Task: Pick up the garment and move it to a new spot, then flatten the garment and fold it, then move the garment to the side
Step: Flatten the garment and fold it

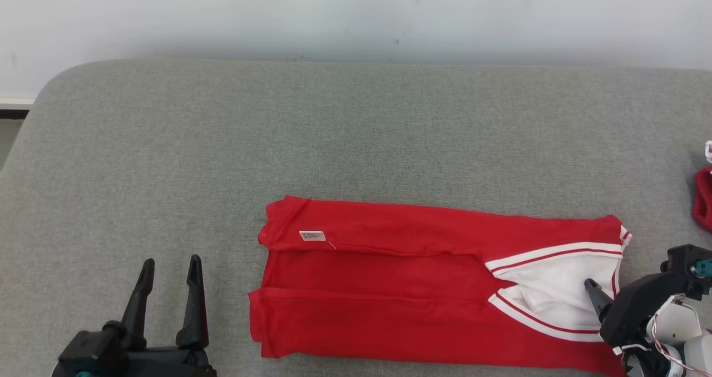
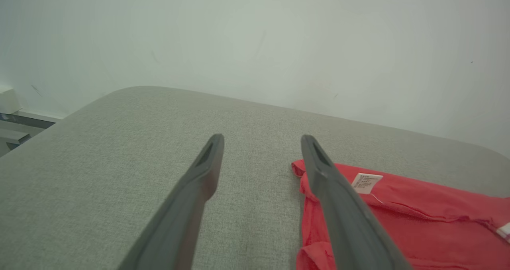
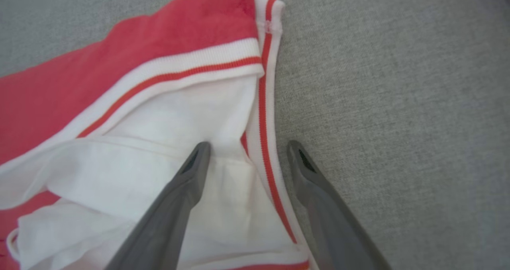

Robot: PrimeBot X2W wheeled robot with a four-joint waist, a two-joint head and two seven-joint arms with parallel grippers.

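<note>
Lying folded into a long strip on the grey fabric-covered table (image 1: 167,143), the garment (image 1: 389,288) reaches from just right of the left gripper (image 1: 171,261) to beneath the right gripper (image 3: 247,146). The right gripper is spread and empty. It straddles the striped trim (image 3: 263,102), one finger over the white panel (image 3: 179,114) and the other over bare table. The left gripper is also spread and holds nothing, clear of the cloth near its labelled end. Another red cloth (image 1: 703,199) lies beyond the right gripper.

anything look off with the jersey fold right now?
Mostly tidy, but the jersey is rumpled at its right end: the white panel bunches up between the folded-in edges instead of lying flat. The right gripper stands open astride the striped trim there.
</note>
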